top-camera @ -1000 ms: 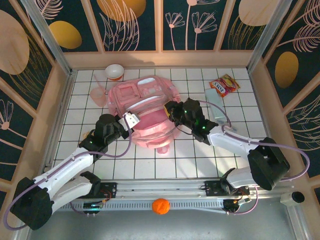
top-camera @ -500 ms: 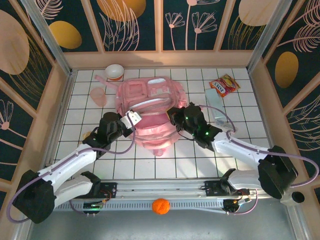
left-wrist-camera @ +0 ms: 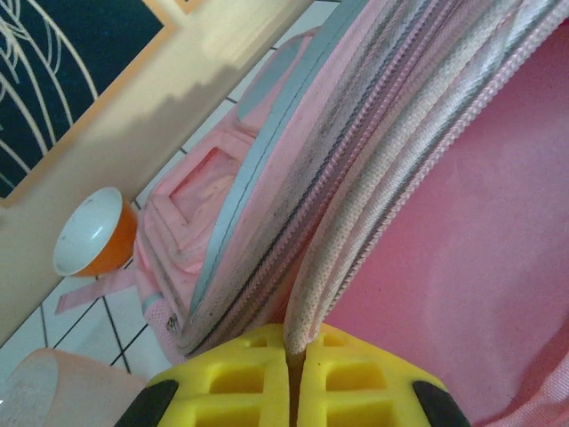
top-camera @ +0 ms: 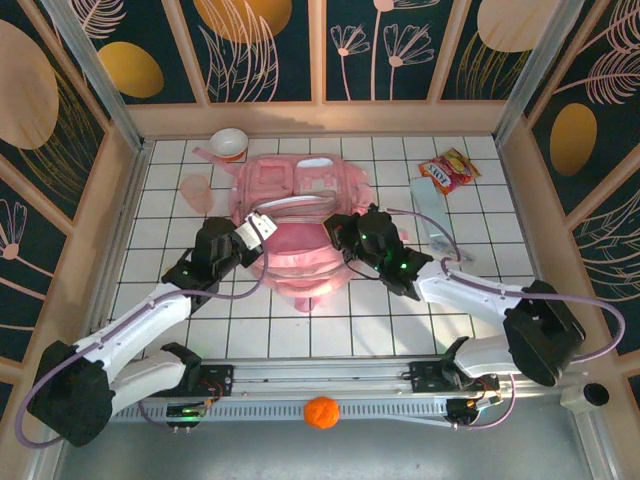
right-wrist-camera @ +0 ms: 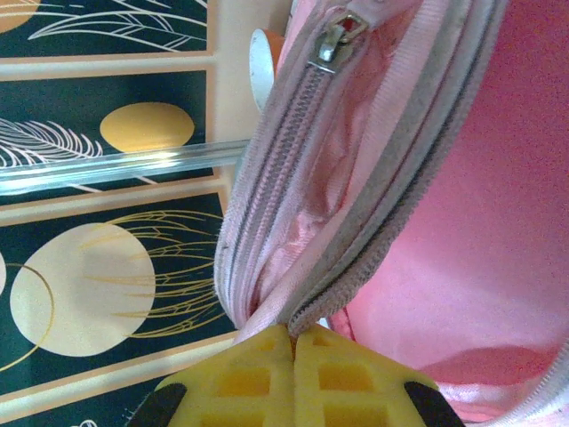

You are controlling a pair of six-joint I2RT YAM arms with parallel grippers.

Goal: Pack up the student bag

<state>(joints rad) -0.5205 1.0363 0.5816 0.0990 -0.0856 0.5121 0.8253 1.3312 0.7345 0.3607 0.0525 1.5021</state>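
The student bag, a large pink backpack with pale front panels, lies in the middle of the tiled table with its main opening facing the arms. My left gripper is shut on the left edge of that opening; in the left wrist view the zip edge runs down between the yellow pads. My right gripper is shut on the right edge; in the right wrist view the fabric is pinched between its pads, with a zip pull above. The pink lining shows inside.
An orange-and-white bowl stands at the back left, and a pink cup left of the bag. A red snack packet and a clear bottle lie at the right. An orange ball sits by the front rail.
Both grippers have closed on the bag's opening edges, and the bag has shifted slightly to the right and back. The right gripper hardly moved.
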